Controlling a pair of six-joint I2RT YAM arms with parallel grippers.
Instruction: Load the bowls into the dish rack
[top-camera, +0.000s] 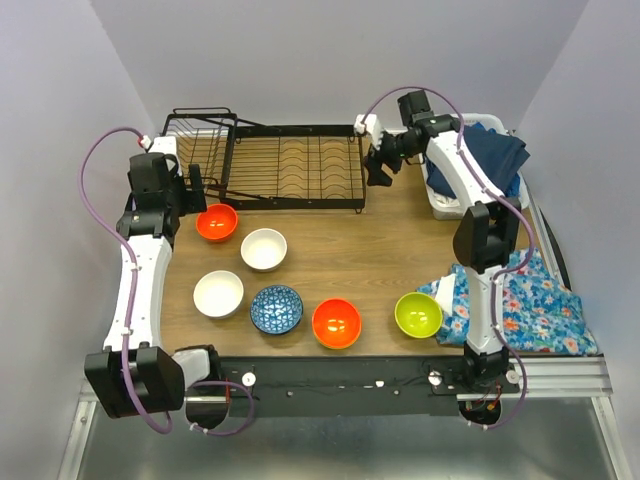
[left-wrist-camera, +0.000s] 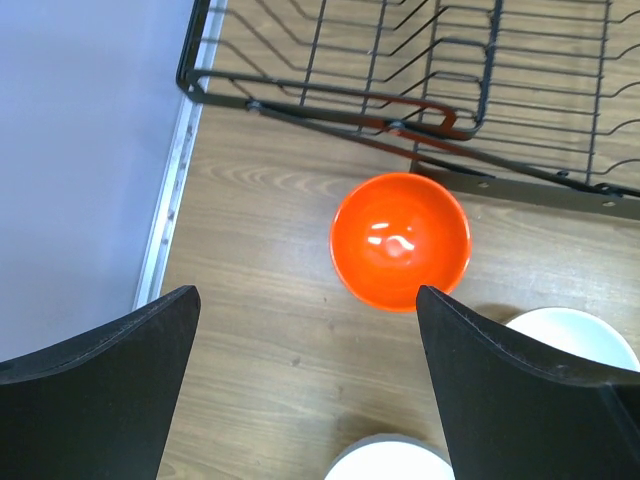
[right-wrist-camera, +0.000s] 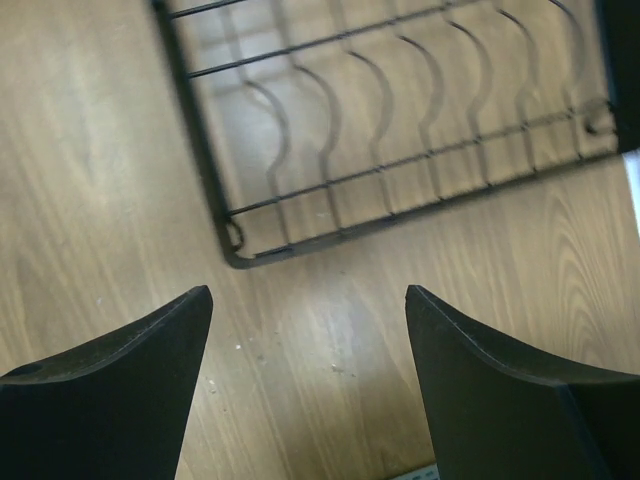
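Observation:
Several bowls sit on the wooden table: an orange bowl (top-camera: 217, 222), a cream bowl (top-camera: 264, 249), a white bowl (top-camera: 218, 293), a blue patterned bowl (top-camera: 276, 308), a second orange bowl (top-camera: 337, 323) and a lime green bowl (top-camera: 418, 315). The black wire dish rack (top-camera: 290, 165) lies at the back and holds nothing. My left gripper (top-camera: 195, 188) is open and empty above the table, just left of the first orange bowl (left-wrist-camera: 400, 240). My right gripper (top-camera: 378, 168) is open and empty at the rack's right end, over its corner (right-wrist-camera: 235, 250).
A white tub (top-camera: 445, 203) with a dark blue cloth (top-camera: 495, 150) stands at the back right. A floral cloth (top-camera: 525, 300) lies at the right edge. The rack's taller basket end (top-camera: 200, 140) is at the back left, next to my left arm.

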